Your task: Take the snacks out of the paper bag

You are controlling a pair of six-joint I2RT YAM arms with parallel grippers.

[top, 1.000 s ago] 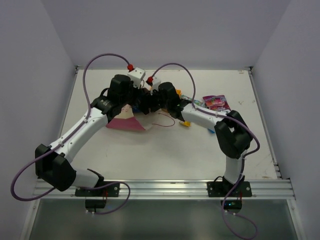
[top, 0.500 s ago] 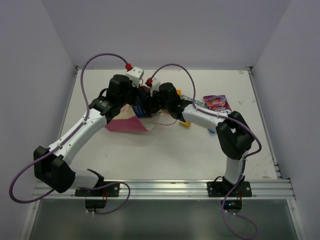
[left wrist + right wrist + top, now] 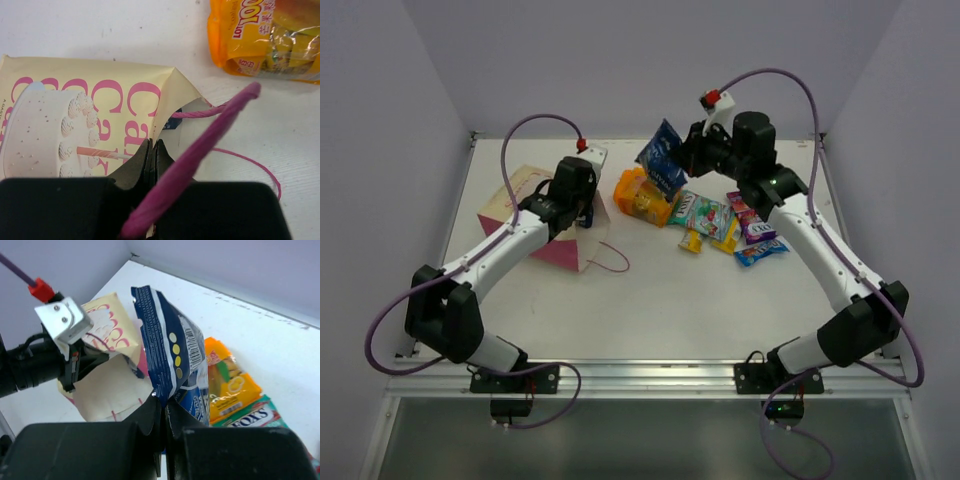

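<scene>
The paper bag [image 3: 530,215] lies on its side at the left, cream cake print [image 3: 75,115] facing up. My left gripper [image 3: 583,210] is shut on the rim of its mouth [image 3: 152,150], and a pink cord handle [image 3: 200,150] crosses in front of the jaws. A sliver of dark blue [image 3: 173,125] shows inside the mouth. My right gripper [image 3: 683,160] is shut on the right-hand edge of a dark blue bag [image 3: 662,158], held in the air above the table [image 3: 170,350]. Other snacks lie on the table: orange-yellow [image 3: 640,195], green [image 3: 702,213], purple [image 3: 750,215], small yellow [image 3: 690,243], small blue [image 3: 761,252].
The loose packets cluster in the middle and right of the white table [image 3: 720,300]. Walls close it in at the back and on both sides. The bag's second cord handle [image 3: 610,262] trails on the table toward the front. The orange packet [image 3: 265,35] lies just past the bag's mouth.
My right gripper shut on the dark blue bag at the paper bag's mouth, then swung up and right with it. My left gripper moved left with the paper bag.
</scene>
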